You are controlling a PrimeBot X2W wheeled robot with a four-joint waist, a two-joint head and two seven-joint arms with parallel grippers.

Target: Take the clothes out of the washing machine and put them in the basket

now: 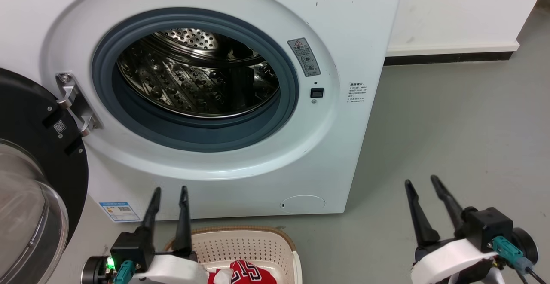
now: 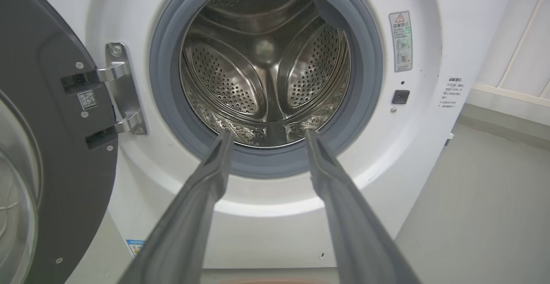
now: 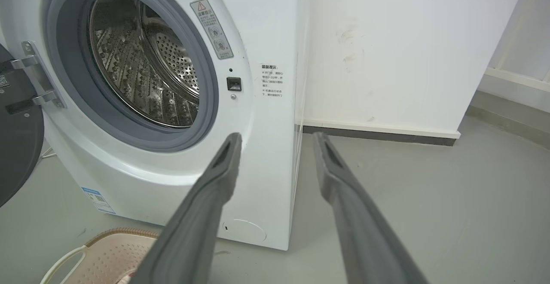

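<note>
The white washing machine (image 1: 240, 176) stands with its black-rimmed door (image 1: 30, 181) swung open to the left. Its steel drum (image 1: 197, 73) shows bare metal, with no fabric in the part I see. On the floor in front sits the cream basket (image 1: 245, 245), holding red clothes (image 1: 247, 274) with white numbers. My left gripper (image 1: 170, 189) hovers open above the basket's left side, fingers pointing at the machine (image 2: 275, 228) and drum (image 2: 264, 65). Open too is my right gripper (image 1: 421, 181), over bare floor right of the machine (image 3: 258, 116), with the basket (image 3: 107, 256) at lower left.
Grey floor (image 1: 464, 138) stretches to the right of the machine. A white wall with a dark skirting strip (image 1: 447, 56) runs behind. The open door juts out at the left, close to my left arm.
</note>
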